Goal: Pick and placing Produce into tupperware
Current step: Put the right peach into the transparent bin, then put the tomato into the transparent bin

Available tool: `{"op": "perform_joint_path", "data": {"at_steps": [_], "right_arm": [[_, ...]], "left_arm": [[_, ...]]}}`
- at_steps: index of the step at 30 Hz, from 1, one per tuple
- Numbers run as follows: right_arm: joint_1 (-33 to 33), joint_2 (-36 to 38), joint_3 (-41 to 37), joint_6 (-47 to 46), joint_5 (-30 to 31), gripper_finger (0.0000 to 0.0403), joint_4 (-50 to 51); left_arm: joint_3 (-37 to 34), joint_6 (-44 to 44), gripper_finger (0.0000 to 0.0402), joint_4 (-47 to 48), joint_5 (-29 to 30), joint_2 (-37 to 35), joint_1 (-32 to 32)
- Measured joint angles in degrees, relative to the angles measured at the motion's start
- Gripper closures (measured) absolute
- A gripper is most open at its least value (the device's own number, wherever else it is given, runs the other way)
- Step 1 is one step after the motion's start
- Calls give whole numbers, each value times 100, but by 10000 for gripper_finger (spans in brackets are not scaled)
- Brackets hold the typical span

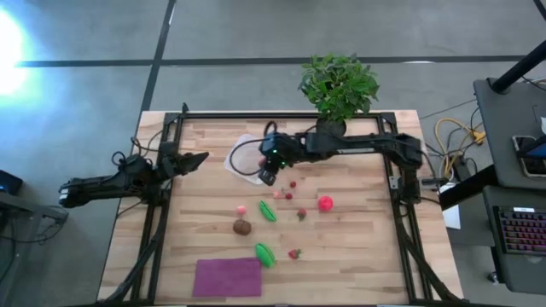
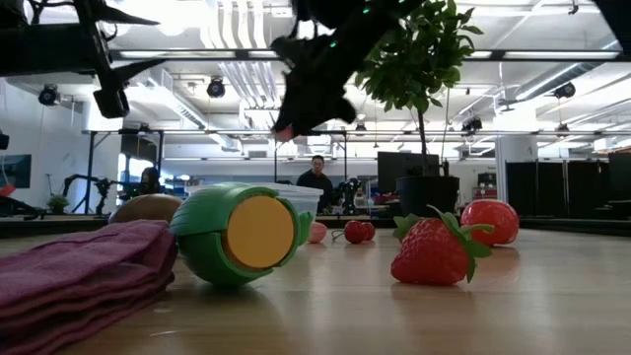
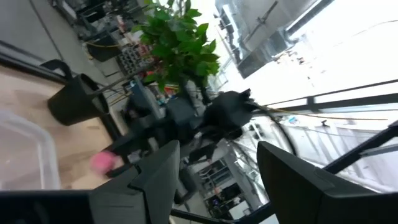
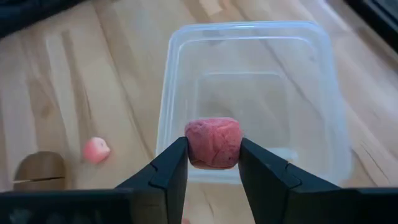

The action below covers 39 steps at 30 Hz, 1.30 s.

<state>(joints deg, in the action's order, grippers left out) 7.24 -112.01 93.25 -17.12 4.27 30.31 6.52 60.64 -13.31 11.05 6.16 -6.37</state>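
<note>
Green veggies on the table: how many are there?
2. One green piece lies mid-table, beside the brown oval. The other lies nearer the front edge, by the purple cloth. The arms may hide more.

Floor: grey concrete (image 1: pixel 256 34), crossed by dark seam lines.
Worktop: pale wood planks (image 1: pixel 358 247), edged by a black metal frame (image 1: pixel 162 213).
Plant: leafy potted plant (image 1: pixel 339 85) at the far edge of the worktop.
Side desk: dark desk (image 1: pixel 512 128) off the worktop's right edge, with a keyboard (image 1: pixel 522 232) and yellow cables (image 1: pixel 452 136).
Ceiling: white ducts (image 2: pixel 237 59) and spotlights (image 2: pixel 216 87).
Room behind: monitors (image 2: pixel 404 173), a seated person (image 2: pixel 317 179).
</note>
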Motion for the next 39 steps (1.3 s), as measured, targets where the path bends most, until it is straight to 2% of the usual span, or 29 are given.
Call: {"op": "perform_joint_path", "data": {"at_steps": [7,15,19,23,28,31,35,39], "right_arm": [[77,-744,853,455,59,253,533],[81,-1339,1660,472,268,193,1109],[80,-1338,1852,473,618,176,1483],[-13,-1007,1887,351,959,173,2028],[-307,-296,1537,81,1142,172,3052],[-500,81,960,-215,1192,172,3877],[-590,532,-132,-869,766,172,4012],[-715,988,-960,-1303,734,172,4002]], "left_arm": [[-14,-245,201,25,4,-439,0],[-19,-295,201,33,5,-371,0],[-24,-301,201,30,2,-340,1],[-24,-580,201,185,-11,-336,2],[-24,-880,201,756,-24,-311,2],[-32,-881,201,867,-53,-268,2],[-24,-894,201,828,-65,-203,2],[-24,-887,201,832,-149,-209,2]]}}
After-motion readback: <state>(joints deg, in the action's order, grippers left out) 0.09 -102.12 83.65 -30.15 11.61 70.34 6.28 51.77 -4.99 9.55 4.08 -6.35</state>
